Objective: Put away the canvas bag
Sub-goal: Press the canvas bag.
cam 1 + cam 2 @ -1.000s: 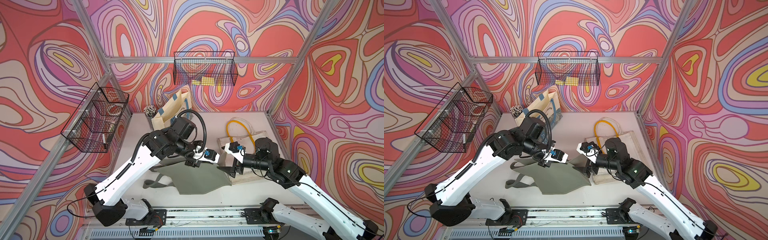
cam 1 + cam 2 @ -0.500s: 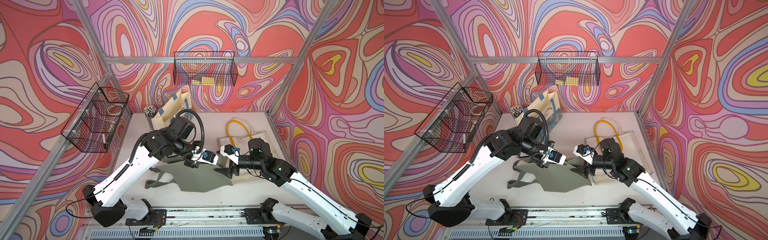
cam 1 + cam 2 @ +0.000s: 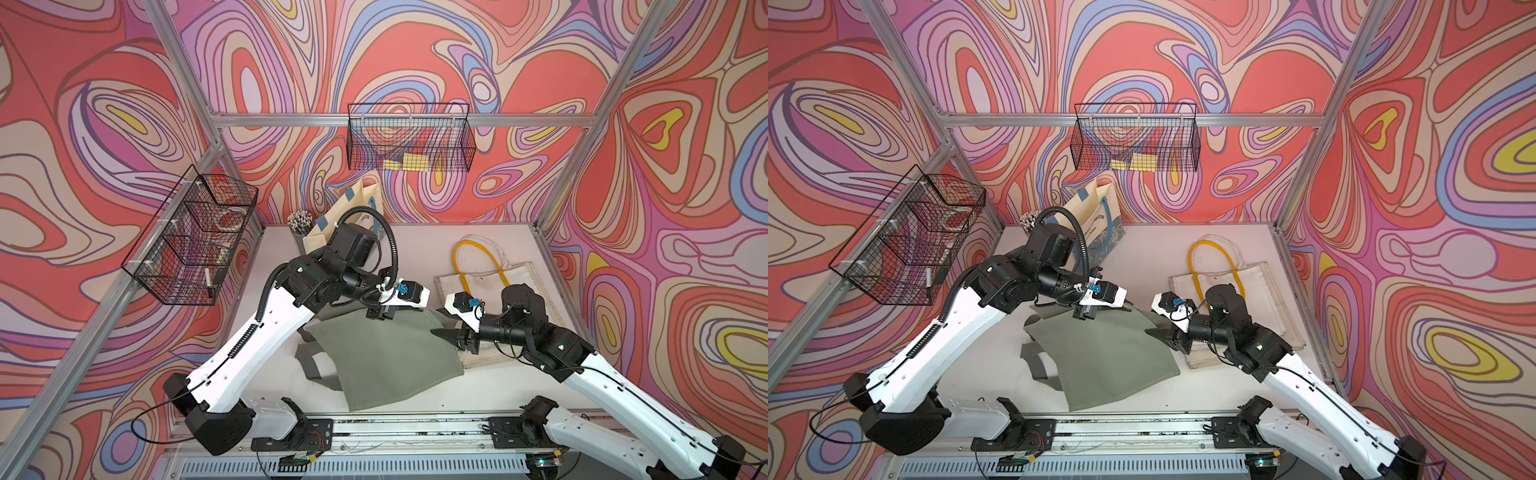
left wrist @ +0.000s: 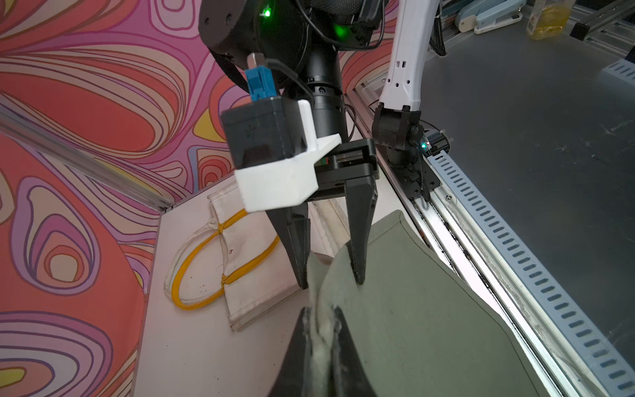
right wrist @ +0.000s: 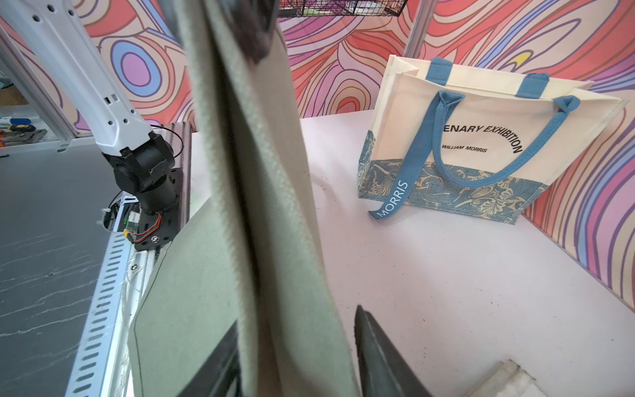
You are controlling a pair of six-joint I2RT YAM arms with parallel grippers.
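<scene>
Left wrist view: the left hand (image 4: 321, 314) pinches the green canvas bag (image 4: 412, 326) by its raised edge, so the right hand (image 4: 330, 283), jaws apart, straddles it.

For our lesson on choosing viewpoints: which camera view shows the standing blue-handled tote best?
The right wrist view: the blue-handled tote stands unobstructed, close enough to read its lettering. In both top views it is small, near the back wall, and partly hidden by the left arm. The left wrist view does not show it.
</scene>
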